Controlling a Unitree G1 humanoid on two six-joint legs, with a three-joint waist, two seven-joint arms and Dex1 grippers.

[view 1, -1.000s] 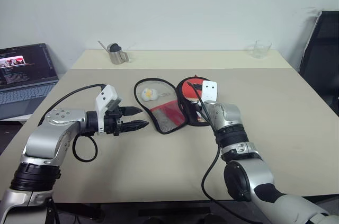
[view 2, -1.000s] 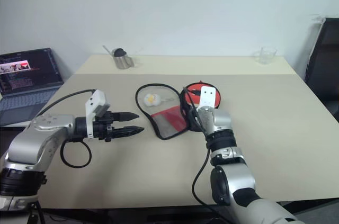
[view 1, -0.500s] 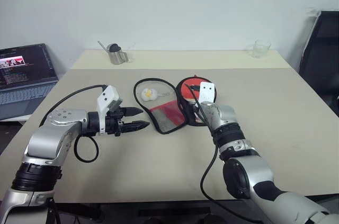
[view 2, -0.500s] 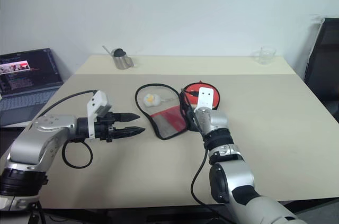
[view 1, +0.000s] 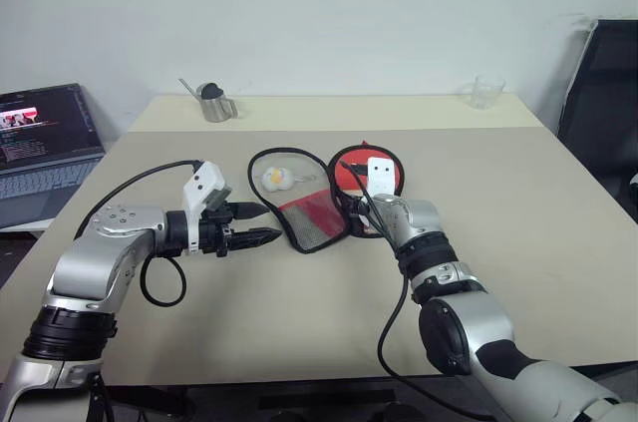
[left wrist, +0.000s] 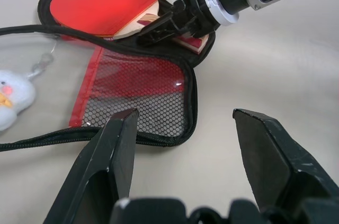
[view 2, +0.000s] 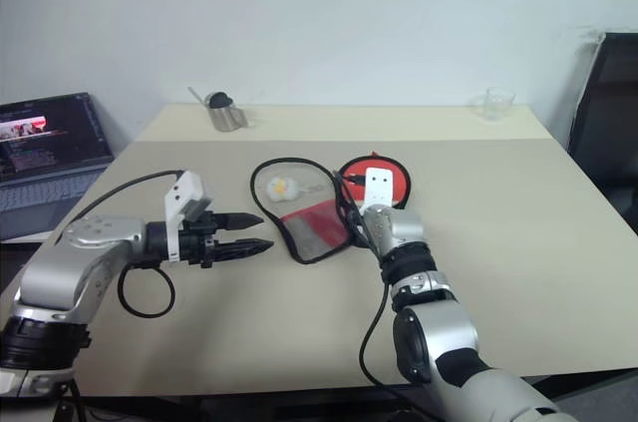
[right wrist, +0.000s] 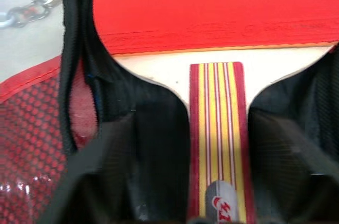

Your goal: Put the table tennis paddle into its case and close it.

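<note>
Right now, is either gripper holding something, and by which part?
The left gripper is open and empty. The right gripper sits at the handle of the paddle, but a grip cannot be told.

Off to my left pincer's outer side a laptop (view 1: 45, 143) stands open. Far ahead sits a metal jug (view 1: 213, 103); far beyond my right pincer, a clear glass (view 1: 484, 93). A black chair (view 1: 603, 103) stands further right.

On a beige table (view 2: 498, 222) the soft red-and-black zip case (view 2: 317, 217) lies open with the red-rubber paddle (view 2: 384, 178) inside, between the left gripper (view 2: 254, 232) and the right gripper (view 2: 354, 212).
</note>
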